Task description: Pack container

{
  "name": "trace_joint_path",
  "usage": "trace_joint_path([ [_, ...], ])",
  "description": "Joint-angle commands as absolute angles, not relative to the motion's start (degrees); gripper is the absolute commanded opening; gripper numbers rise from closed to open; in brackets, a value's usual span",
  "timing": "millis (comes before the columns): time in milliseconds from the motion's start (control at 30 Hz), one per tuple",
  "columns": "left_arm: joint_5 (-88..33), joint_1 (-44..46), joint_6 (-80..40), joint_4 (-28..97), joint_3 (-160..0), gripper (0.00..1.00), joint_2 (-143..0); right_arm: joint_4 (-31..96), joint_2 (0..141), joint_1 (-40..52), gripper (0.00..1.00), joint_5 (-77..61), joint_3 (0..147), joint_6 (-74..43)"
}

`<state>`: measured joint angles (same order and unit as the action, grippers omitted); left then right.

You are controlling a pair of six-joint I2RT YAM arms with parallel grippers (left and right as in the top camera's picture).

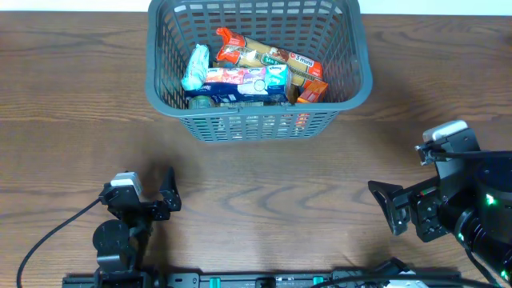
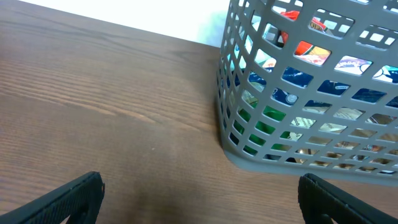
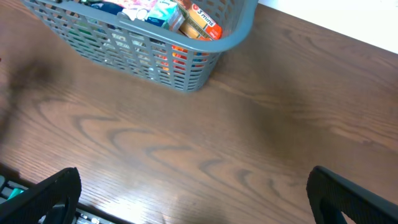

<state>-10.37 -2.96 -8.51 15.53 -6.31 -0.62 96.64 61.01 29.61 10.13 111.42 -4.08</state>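
Note:
The container (image 1: pixel 362 76) is a grey-blue lattice basket at the table's far middle. It holds several grocery packs: a white-blue pouch (image 1: pixel 196 68), a blue-red packet (image 1: pixel 244 80), a long tan pack (image 1: pixel 268 54) and an orange box (image 1: pixel 312 90). The container also shows in the left wrist view (image 2: pixel 236 149) and the right wrist view (image 3: pixel 230 38). My left gripper (image 1: pixel 160 192) is open and empty near the front left (image 2: pixel 199 199). My right gripper (image 1: pixel 388 204) is open and empty at the front right (image 3: pixel 193 196).
The wooden table (image 1: pixel 264 184) stretches between the container and both grippers. A black rail (image 1: pixel 240 280) runs along the front edge. A cable (image 1: pixel 56 232) loops from the left arm.

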Motion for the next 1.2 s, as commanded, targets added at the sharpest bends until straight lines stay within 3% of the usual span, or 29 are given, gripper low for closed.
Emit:
trace_joint_path([
  [0, -10.7, -3.3, -7.2, 15.7, -4.9, 0.99, -0.3, 96.7, 61.0, 30.0, 0.98, 10.7, 111.5, -3.8],
  [700, -10.7, -3.3, -7.2, 15.7, -4.9, 0.99, -0.3, 94.2, 59.2, 29.9, 0.99, 12.0, 107.9, -1.6],
  [1167, -10.7, -3.3, -7.2, 15.7, -4.9, 0.99, -0.3, 52.3, 23.4, 26.9, 0.99, 7.6, 47.5, -1.6],
])
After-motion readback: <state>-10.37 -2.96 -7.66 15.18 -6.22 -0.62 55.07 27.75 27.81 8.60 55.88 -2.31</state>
